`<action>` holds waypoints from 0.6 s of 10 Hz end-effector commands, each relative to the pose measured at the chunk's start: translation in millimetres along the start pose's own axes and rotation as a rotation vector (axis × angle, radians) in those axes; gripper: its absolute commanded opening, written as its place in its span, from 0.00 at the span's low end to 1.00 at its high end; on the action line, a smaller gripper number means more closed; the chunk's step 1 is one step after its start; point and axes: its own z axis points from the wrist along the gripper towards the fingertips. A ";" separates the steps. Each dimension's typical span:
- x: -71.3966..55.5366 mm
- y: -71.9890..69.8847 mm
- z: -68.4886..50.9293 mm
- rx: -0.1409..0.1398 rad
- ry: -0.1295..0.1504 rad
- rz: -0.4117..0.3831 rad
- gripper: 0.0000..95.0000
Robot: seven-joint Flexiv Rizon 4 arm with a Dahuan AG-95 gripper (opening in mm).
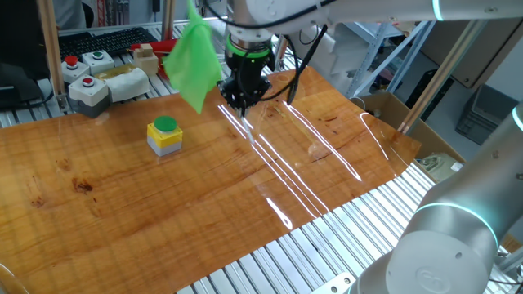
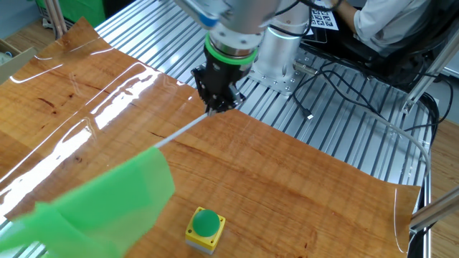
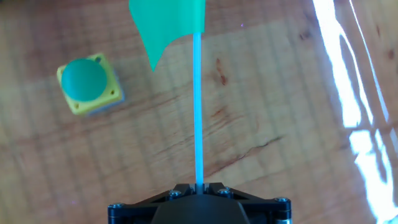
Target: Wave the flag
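My black gripper (image 2: 220,102) grips the bright green flag (image 2: 107,201) on its white stick (image 3: 198,106), above the wood-grain table (image 1: 122,204) with the yellow, green-topped button box (image 1: 165,135).

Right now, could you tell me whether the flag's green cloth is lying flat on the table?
No, the flag is held aloft by the gripper, its cloth hanging above the table.

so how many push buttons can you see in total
4: a green round button on the yellow box on the wooden table, plus two red ones and a green one on grey boxes behind; more may be hidden.

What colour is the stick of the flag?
White. The stick of the flag shows best in the hand view, clamped in the gripper.
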 end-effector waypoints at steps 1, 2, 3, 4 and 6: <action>-1.8 0.0 0.8 -0.093 0.034 0.455 0.00; -1.9 0.0 0.8 -0.093 0.032 0.452 0.00; -1.9 0.0 0.8 -0.090 0.030 0.451 0.00; -1.6 0.0 0.7 -0.098 -0.002 0.339 0.00; -1.5 0.0 0.6 -0.072 -0.023 0.126 0.00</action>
